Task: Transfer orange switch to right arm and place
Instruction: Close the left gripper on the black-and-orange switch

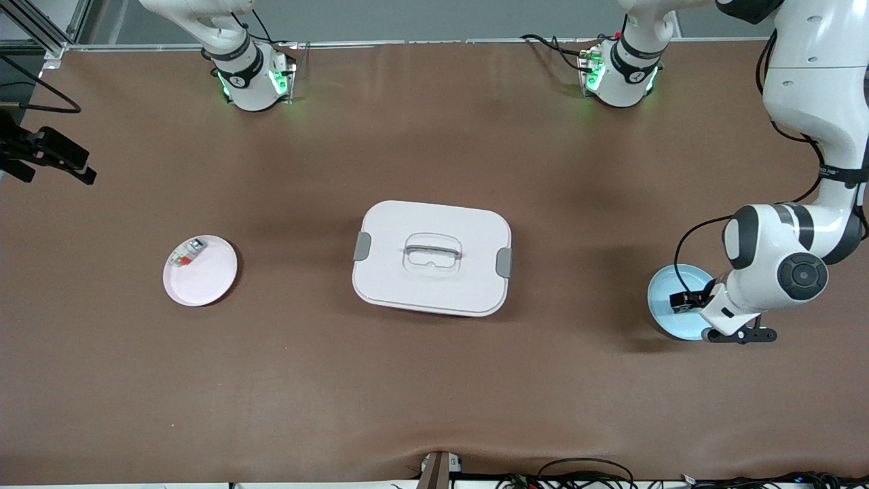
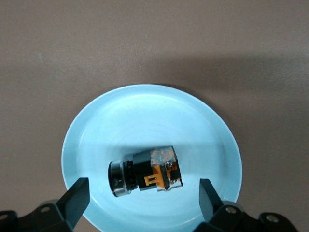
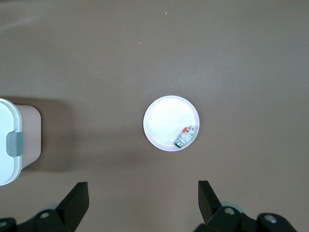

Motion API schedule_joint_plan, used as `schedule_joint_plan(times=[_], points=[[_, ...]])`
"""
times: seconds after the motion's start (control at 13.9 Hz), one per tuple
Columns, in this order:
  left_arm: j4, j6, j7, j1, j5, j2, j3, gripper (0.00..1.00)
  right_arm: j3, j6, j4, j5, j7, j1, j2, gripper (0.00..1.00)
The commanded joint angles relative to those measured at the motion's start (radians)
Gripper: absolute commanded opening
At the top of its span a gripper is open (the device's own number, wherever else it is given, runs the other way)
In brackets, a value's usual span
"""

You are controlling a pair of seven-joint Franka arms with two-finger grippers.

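The brown worktop [image 1: 434,394] is lying mostly bare, with wide open room between its 3 containers. 1 white rectangular plastic box with a handled lid and grey clips [image 1: 432,257] is sitting closed at the centre. 1 round pink plate [image 1: 210,282], toward the right arm's end, is holding 1 white-grey component with a red-orange end [image 1: 186,253] near its rim. 1 round light-blue plate [image 2: 145,111], toward the left arm's end, is carrying the orange switch [image 2: 147,171], a small black blocky part with orange markings, lying on its side. The left claw [image 2: 144,195] is hovering over it, released, 2 fingers [image 2: 77,195] straddling it without touching. The right claw [image 3: 144,200] is hanging high over the worktop near the pink plate, released and gripping nothing.
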Motion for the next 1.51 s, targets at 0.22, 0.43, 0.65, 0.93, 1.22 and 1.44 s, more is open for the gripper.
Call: schedule_joint_plan(times=[0.22,0.43,0.65,0.93,1.22,1.44], points=[[-0.007,0.051,-0.015,0.018,0.021,0.034,-0.002,1.0,0.016,-0.013,0.02,-0.017,0.0,-0.02,0.006,1.0],[-0.012,0.051,-0.018,0.02,0.019,0.036,-0.002,1.0,0.016,-0.015,0.02,-0.017,0.0,-0.02,0.006,1.0],[-0.012,0.051,-0.019,0.02,0.018,0.05,-0.002,1.0,0.016,-0.013,0.02,-0.015,0.0,-0.019,0.006,1.0],[-0.012,0.051,-0.039,0.021,0.018,0.056,-0.002,1.0,0.016,-0.013,0.02,-0.017,0.0,-0.02,0.006,1.0],[-0.007,0.051,-0.064,0.021,0.013,0.067,-0.002,1.0,0.016,-0.013,0.02,-0.017,0.0,-0.022,0.006,1.0],[-0.007,0.051,-0.081,0.021,0.015,0.065,-0.002,0.87,0.016,-0.013,0.02,-0.015,0.0,-0.02,0.006,1.0]])
